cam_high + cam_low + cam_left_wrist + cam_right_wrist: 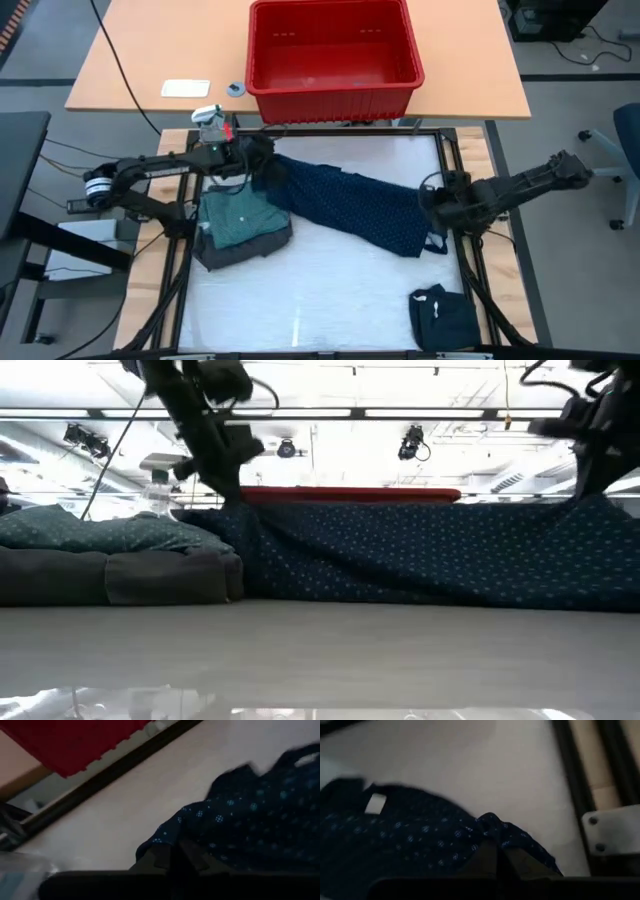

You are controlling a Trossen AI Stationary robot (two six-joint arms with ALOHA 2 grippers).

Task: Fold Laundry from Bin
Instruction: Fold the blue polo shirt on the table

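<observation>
From above, the red bin (333,55) stands on the wooden table (140,60) at the far side, and nothing shows inside it. In front of it lies the white work mat (330,290). The navy shirt (350,200) is stretched across the mat between both arms. The left gripper (258,160) is clamped on its one end, near the bin's left corner. The right gripper (437,205) is clamped on the other end, near the right edge of the mat. Just beside the left gripper, the teal shirt (238,215) lies folded on top of a grey piece (235,250). A dark bundle (443,317) lies apart at the near right corner of the mat. A white card (186,88) and a small round thing (235,89) lie on the table left of the bin.

In the low view, the navy shirt (430,555) hangs like a curtain between the two arms, and its lower edge touches the mat. The teal shirt (100,528) rests on the grey piece (120,575) at the left. Only the bin's red rim (350,494) shows behind the shirt.

In the left wrist view, the fingers (162,857) are together on a fold of the navy shirt (250,820), with the bin (75,742) beyond.

In the right wrist view, the fingers (485,857) are pressed together on the navy cloth (410,840), and a white label (375,803) shows on it.
</observation>
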